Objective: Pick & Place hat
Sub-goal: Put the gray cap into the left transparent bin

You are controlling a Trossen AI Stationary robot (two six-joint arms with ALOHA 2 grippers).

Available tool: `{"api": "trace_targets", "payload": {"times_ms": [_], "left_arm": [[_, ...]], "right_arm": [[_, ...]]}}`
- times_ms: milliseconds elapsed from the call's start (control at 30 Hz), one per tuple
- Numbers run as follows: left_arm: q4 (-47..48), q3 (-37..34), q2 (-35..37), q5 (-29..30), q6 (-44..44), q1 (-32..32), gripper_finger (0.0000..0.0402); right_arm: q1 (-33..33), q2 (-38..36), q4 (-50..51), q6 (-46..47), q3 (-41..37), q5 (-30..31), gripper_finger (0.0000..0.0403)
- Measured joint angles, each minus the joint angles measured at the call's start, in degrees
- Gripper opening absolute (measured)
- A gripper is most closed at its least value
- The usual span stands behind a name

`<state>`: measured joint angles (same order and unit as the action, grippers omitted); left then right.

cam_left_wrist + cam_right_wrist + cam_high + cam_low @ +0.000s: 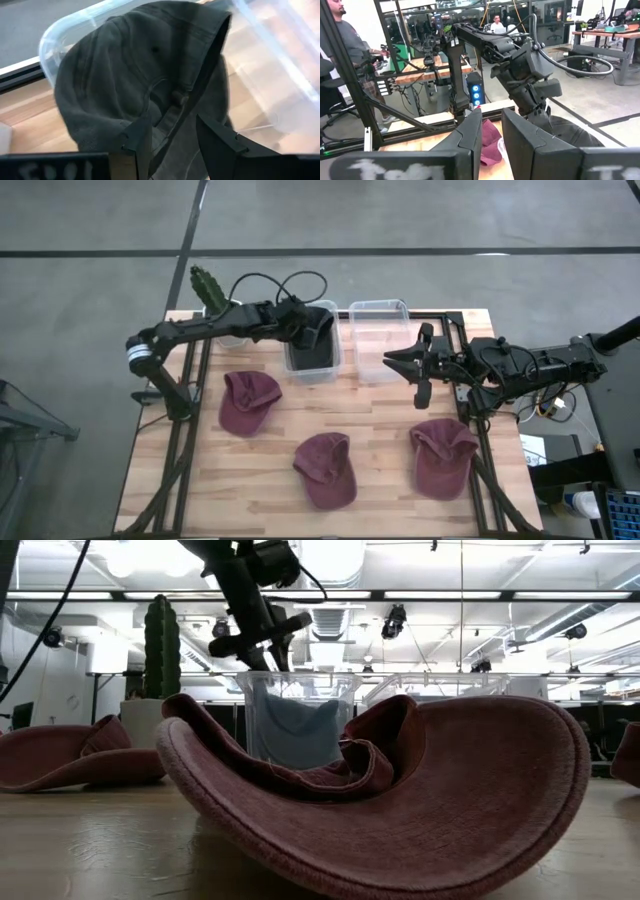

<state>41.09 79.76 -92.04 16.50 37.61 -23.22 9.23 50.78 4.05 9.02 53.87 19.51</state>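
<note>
A dark grey hat point(312, 352) sits inside the left clear bin point(291, 366) at the table's far side; the left wrist view shows the hat point(150, 75) slumped against the bin wall. My left gripper point(172, 145) is above that bin, part open and holding nothing. Three maroon hats lie on the table: left point(248, 402), middle point(326, 468) and right point(443, 456). My right gripper point(392, 360) hovers right of the second clear bin point(378, 306), pointing toward the table's left, its fingers point(470, 135) a narrow gap apart and holding nothing. My left gripper has its two fingers apart above the grey hat point(172, 125), coming from above and slanting down toward the bin. The hat lies below the fingers, with its crown point(125, 60) against the bin's wall.
A cactus in a white pot point(208, 288) stands at the far left corner, close to my left arm. In the low view the middle maroon hat point(400, 800) fills the foreground before the bin point(300, 690). People point(345, 35) stand beyond the table's left side.
</note>
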Motion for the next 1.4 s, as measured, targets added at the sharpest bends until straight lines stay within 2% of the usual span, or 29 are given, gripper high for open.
{"api": "trace_targets", "payload": {"times_ms": [267,433,700,1000,1400], "left_arm": [[-0.6,-0.1,-2.1,-0.2,0.0,0.0,0.0147],[-1.4,0.2,-4.6,-2.5,0.3,0.0,0.0147],[-1.5,4.9,-8.2,-3.0,-0.5,0.0,0.0147],[1.6,10.3,-12.5,-3.2,-5.0,0.0,0.0147],[3.2,11.0,-15.5,-0.4,-12.4,0.0,0.0147]], "right_arm": [[0.0,0.0,0.0,-0.2,0.0,0.0,0.0068],[0.0,0.0,0.0,0.0,0.0,0.0,0.0068],[0.0,0.0,0.1,0.0,0.0,0.0,0.0068],[0.0,0.0,0.3,0.0,0.0,0.0,0.0068],[0.0,0.0,0.4,0.0,0.0,0.0,0.0068]]}}
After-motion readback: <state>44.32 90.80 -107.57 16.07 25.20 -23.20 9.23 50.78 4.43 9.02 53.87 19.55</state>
